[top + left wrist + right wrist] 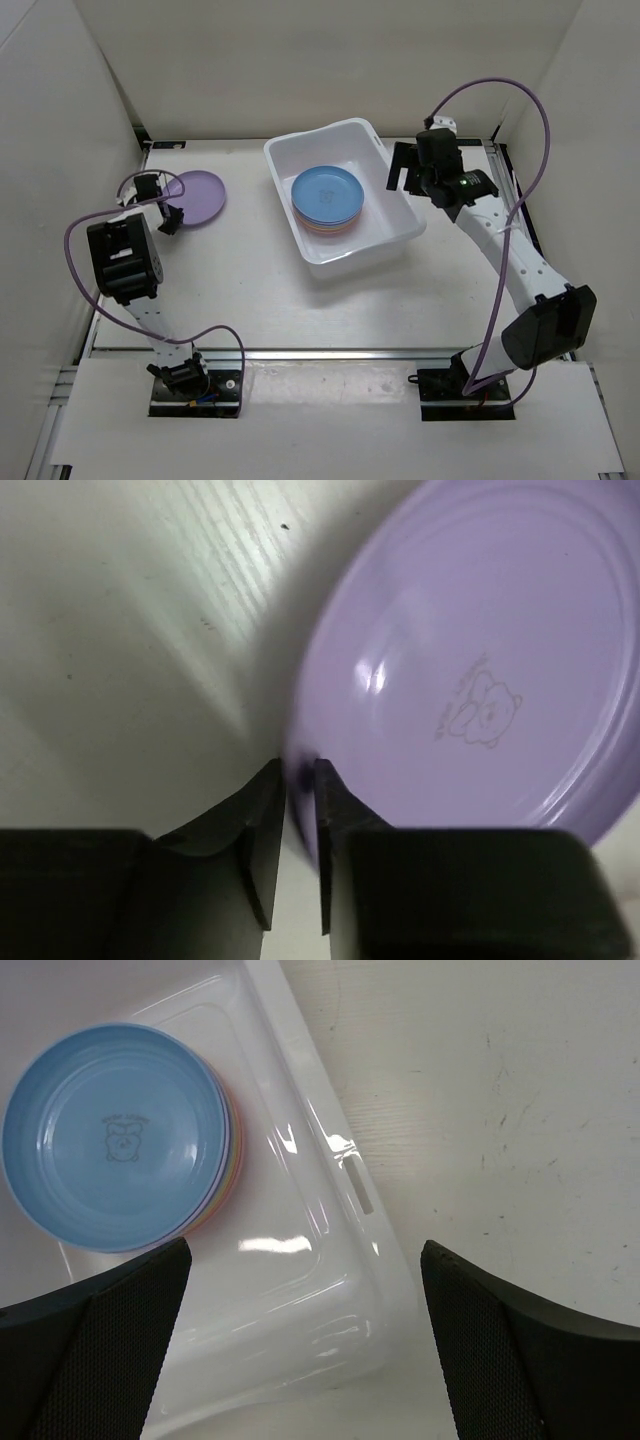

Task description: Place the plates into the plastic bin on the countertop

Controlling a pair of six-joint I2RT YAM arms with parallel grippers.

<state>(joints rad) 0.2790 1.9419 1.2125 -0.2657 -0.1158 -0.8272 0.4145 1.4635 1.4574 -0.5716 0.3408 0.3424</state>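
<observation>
A purple plate (200, 195) lies on the white countertop (240, 290) at the far left. My left gripper (170, 205) is shut on its near-left rim. In the left wrist view the jaws (300, 775) pinch the edge of the purple plate (470, 680), which looks slightly tilted. The white plastic bin (400, 225) stands at the back centre and holds a stack of plates with a blue plate (328, 193) on top. My right gripper (405, 172) is open and empty above the bin's right rim. The right wrist view shows the bin (330, 1230), the blue plate (115, 1140) and my gripper (305, 1248).
White walls enclose the countertop at the back and on both sides. A metal rail (320, 353) runs along the front edge. Purple cables loop from both arms.
</observation>
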